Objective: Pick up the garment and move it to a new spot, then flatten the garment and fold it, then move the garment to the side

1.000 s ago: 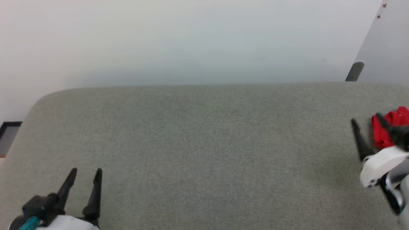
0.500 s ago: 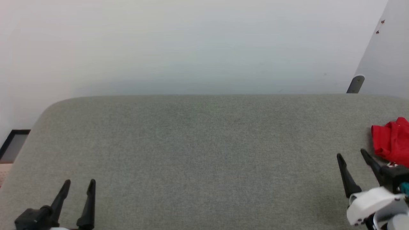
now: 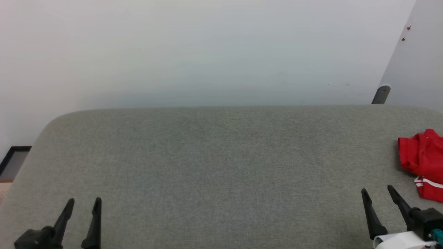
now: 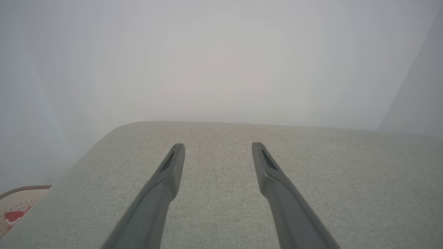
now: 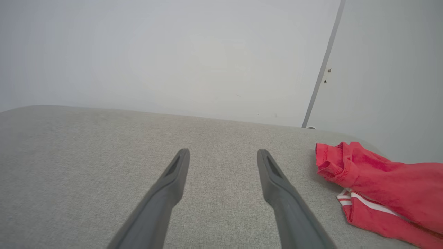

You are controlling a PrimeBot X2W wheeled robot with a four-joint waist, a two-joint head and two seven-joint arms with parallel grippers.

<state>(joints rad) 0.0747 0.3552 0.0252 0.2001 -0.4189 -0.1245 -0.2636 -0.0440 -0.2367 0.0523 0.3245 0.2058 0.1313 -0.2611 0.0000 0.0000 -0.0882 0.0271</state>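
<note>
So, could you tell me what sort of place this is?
Probably a plain indoor room, perhaps a test space: a grey fabric-covered surface stands before a bare white wall, with a red garment lying at its right edge.

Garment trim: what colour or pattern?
Trim: red with white stripes, clearest in right wrist view.

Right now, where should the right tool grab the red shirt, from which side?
Likely the garment at its rolled edge on the left end, right tool coming from the left: that edge stands raised; the striped part lies flat.
</note>
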